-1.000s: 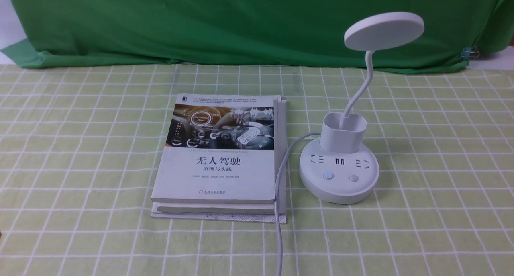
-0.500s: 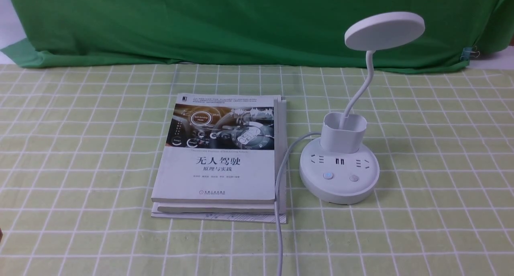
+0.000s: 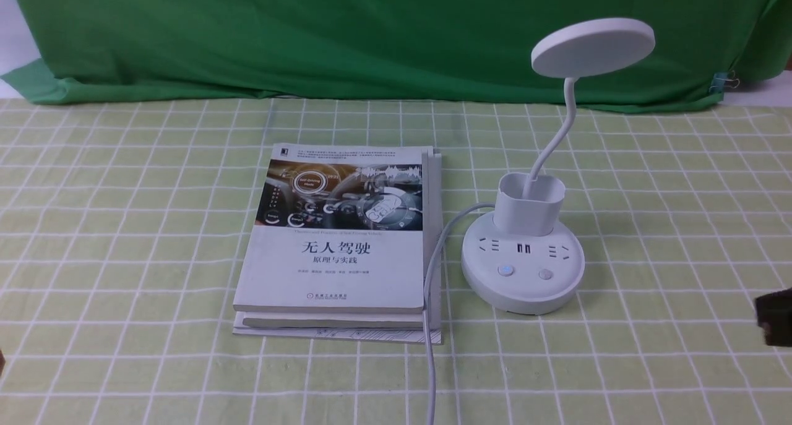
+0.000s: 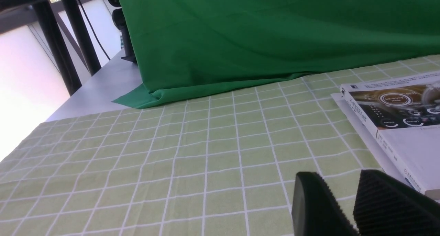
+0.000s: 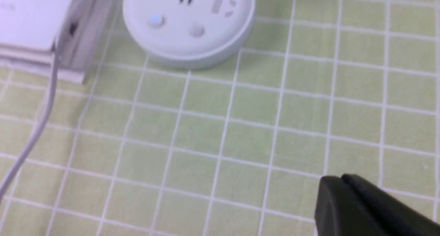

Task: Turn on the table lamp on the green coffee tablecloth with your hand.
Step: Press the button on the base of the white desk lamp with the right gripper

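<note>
The green coffee tablecloth (image 3: 154,252), a pale sheet ruled with white squares, bears the whole arrangement. The table lamp (image 3: 521,270) stands upright on it, to the right of a stack of books (image 3: 334,270) in the front view and apart from it, with a grey cable (image 3: 431,351) running from the lamp past the edge of the stack. The disc head (image 3: 592,47) shows no glow, so the task appears to be at its approach stage: the lamp is within view of the right arm, but the press that should light it remains to be made. The right end effector (image 5: 340,177) has its fingers pressed together with nothing between them, a form judged suitable for pushing; it is near the lamp's base but apart from it. The left end effector (image 4: 338,177) is slightly spread, holds nothing and takes no evident part. The cup-shaped holder (image 3: 526,218), the one open container, admits the foot of the curved gooseneck (image 3: 560,131); its floor is hidden, and no other content is visible. Smallest are the two buttons: one (image 3: 506,270) glows blue, the other (image 3: 545,274) is unlit. Which one governs the lamp cannot be told.
</note>
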Available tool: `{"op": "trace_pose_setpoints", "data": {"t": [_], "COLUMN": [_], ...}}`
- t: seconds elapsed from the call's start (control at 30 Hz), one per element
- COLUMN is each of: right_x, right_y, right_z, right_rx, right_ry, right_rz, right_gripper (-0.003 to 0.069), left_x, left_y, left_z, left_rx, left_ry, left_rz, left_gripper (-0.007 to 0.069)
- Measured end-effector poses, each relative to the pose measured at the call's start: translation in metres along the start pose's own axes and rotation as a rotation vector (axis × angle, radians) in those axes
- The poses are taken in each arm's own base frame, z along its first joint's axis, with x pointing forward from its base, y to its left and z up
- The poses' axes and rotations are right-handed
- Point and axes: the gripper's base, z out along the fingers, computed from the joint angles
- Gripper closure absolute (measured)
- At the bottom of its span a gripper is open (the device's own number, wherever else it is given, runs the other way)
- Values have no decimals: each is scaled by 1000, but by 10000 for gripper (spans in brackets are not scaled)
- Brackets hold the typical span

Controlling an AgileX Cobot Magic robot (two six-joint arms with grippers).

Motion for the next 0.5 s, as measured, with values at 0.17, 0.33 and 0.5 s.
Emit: {"op": "trace_pose_setpoints", "data": {"t": [0.17,0.33,0.5], "right_x": [-32,-61,-77], "right_y": [20,56,62], "right_z": [53,111,148], "right_rx": [-56,-111,-111], "right_ry": [140,162,200], "right_rz": [-115,-235,-240], "right_gripper": [624,624,624], "left_x": [0,0,0], "left_y": [0,0,0], "left_z": [0,0,0], "left_rx": [0,0,0], "left_ry": [0,0,0], "left_rz": [0,0,0], "left_gripper": [446,442,439]}}
